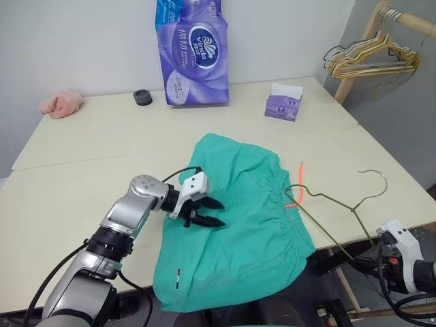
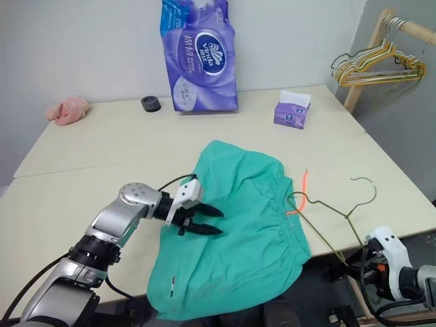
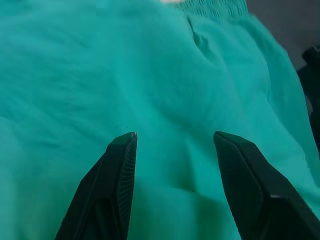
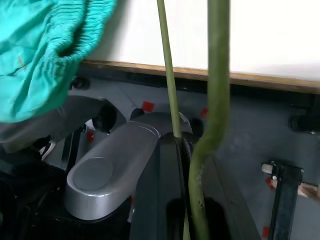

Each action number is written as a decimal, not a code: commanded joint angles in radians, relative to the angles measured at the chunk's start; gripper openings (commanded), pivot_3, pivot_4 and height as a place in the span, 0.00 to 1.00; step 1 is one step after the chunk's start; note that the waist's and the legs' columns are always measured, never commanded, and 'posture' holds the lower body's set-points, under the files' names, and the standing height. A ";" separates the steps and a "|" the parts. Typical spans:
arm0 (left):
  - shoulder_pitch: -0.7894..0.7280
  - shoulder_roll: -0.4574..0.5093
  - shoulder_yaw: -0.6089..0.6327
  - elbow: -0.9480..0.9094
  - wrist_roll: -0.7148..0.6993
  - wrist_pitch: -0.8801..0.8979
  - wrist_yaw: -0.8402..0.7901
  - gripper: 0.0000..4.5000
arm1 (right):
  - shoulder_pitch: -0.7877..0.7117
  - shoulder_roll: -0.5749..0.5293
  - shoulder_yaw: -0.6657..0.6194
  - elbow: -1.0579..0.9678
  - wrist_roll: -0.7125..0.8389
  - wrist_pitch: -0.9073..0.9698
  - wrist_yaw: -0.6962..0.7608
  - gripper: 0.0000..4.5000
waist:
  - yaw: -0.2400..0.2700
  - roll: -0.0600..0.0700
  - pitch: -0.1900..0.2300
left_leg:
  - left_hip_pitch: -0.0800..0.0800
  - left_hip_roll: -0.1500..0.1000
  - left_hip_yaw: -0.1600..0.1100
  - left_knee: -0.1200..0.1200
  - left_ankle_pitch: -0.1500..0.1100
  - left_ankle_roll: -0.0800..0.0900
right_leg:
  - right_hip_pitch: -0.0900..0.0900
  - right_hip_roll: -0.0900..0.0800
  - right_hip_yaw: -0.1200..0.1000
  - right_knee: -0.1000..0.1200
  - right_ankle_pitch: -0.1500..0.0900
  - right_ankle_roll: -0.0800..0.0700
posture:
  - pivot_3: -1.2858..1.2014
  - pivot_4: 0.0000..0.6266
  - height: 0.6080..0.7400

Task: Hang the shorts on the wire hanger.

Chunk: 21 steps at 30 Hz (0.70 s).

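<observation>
Teal-green shorts (image 1: 238, 225), orange-red drawstring (image 1: 300, 178), olive-green wire hanger (image 1: 340, 204).

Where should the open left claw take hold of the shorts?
Probably at the gathered waistband, coming from above: the shorts lie flat, and that ruffled edge beside the hanger gives folds to pinch. The left claw hovers mid-fabric.
</observation>
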State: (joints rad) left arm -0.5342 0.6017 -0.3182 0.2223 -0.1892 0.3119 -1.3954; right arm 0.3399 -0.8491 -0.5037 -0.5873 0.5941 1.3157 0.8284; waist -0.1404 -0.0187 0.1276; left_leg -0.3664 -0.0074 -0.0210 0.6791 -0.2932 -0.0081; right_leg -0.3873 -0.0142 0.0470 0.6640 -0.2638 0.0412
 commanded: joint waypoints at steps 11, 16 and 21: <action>0.016 0.018 0.015 -0.004 0.012 -0.036 0.005 0.57 | -0.053 -0.016 0.099 0.002 0.077 0.012 -0.020 0.00 | -0.005 0.000 0.000 | 0.001 0.000 0.000 0.000 0.000 0.000 | 0.000 0.000 0.000 0.000 0.000 0.000 | 0.42 0.15 1.00; 0.017 0.003 0.038 -0.033 -0.007 -0.017 0.036 0.57 | -0.248 0.027 0.149 0.137 0.116 0.090 -0.056 0.00 | -0.005 0.000 0.000 | 0.001 0.001 0.001 -0.001 0.000 0.000 | 0.000 0.000 0.000 0.000 0.000 0.000 | 0.43 0.15 1.00; -0.054 -0.038 0.125 -0.013 -0.066 0.032 0.111 0.57 | -0.354 0.049 0.146 0.232 0.154 0.166 -0.069 0.00 | 0.007 -0.001 0.000 | -0.001 0.000 -0.002 0.000 0.000 0.000 | 0.000 0.000 0.000 -0.001 0.000 0.000 | 0.44 0.14 1.00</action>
State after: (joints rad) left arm -0.5332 0.5766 -0.2569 0.2202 -0.2189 0.3322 -1.3169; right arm 0.0101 -0.8086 -0.3391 -0.3674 0.7242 1.4559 0.7656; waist -0.1329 -0.0192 0.1276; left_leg -0.3681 -0.0072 -0.0230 0.6789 -0.2933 -0.0079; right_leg -0.3881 -0.0146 0.0465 0.6635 -0.2638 0.0412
